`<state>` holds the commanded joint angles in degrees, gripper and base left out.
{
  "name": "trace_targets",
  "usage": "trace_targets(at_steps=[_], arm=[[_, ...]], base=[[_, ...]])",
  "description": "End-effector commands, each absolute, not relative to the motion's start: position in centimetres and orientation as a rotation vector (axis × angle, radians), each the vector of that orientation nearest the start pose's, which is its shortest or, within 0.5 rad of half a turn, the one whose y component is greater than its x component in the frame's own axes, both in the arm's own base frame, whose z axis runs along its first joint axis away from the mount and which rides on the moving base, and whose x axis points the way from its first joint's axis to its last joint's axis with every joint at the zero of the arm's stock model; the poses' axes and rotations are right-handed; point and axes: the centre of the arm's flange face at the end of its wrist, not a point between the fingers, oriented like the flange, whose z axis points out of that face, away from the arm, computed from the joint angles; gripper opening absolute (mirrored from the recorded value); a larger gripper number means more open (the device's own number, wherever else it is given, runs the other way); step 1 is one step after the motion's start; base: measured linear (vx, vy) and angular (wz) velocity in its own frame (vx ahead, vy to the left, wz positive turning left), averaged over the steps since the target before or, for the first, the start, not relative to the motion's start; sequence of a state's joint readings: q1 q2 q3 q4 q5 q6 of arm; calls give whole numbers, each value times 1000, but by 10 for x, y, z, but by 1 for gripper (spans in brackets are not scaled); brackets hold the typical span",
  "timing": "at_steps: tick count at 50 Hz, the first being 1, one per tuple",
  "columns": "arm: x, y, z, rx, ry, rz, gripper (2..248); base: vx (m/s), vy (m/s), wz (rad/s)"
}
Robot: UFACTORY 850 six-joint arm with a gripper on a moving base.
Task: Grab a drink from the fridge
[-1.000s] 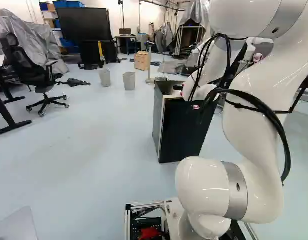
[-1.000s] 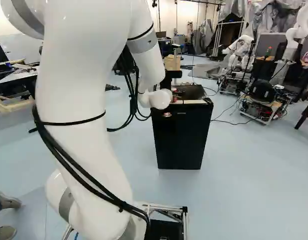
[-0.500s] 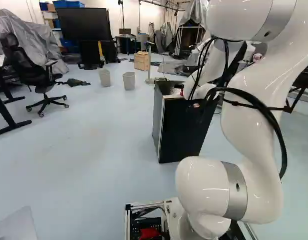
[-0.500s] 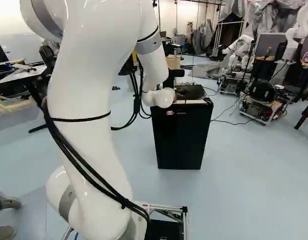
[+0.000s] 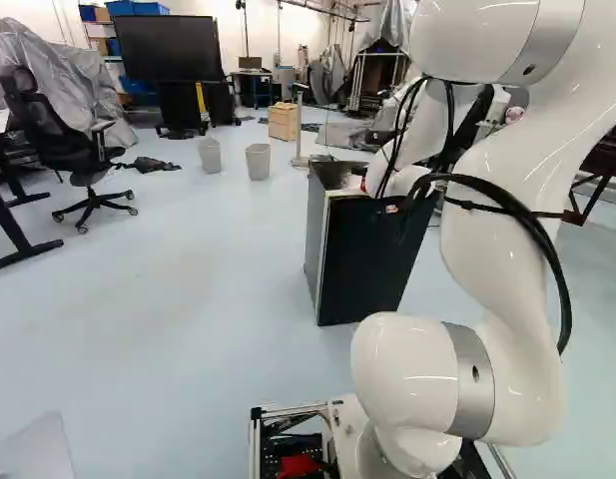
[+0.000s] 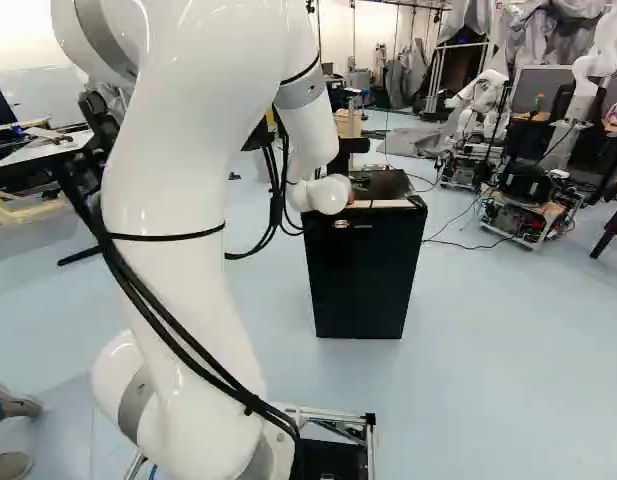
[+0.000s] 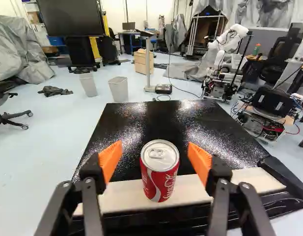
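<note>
the arm (image 6: 173, 270) has nudged over slightly, tool (image 6: 360, 184) wide apart, red can (image 7: 160, 172) upright between its fingers, atop the fridge (image 6: 363, 280)

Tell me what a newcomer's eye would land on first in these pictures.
Probably the red drink can, bright on the pale front strip of the black fridge's top, between the open orange pads of the gripper and touching neither. Next, likely the big white arm, rising left of the middle in the right base view and reaching towards the fridge.
</note>
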<state>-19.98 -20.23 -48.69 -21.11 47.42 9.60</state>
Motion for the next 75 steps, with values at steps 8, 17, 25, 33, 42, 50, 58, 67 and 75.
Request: trace_targets(at_steps=[8,17,25,33,42,50,58,67,75], arm=[[528,-167,403,-2540,74,-1930,133],[528,-167,403,-2540,74,-1930,97],[528,-167,403,-2539,74,-1932,97],[527,-166,410,-2530,70,-1948,97],[527,-166,420,-2518,65,-1972,97],[526,-166,429,-2505,60,-1994,97],[525,-165,438,-2493,55,-2016,97],[525,-165,445,-2482,51,-2035,97],[525,-165,446,-2481,51,-2038,97]], base=[[0,0,0],[0,0,0],[0,0,0],[0,0,0],[0,0,0],[0,0,0],[0,0,0],[0,0,0],[0,0,0]])
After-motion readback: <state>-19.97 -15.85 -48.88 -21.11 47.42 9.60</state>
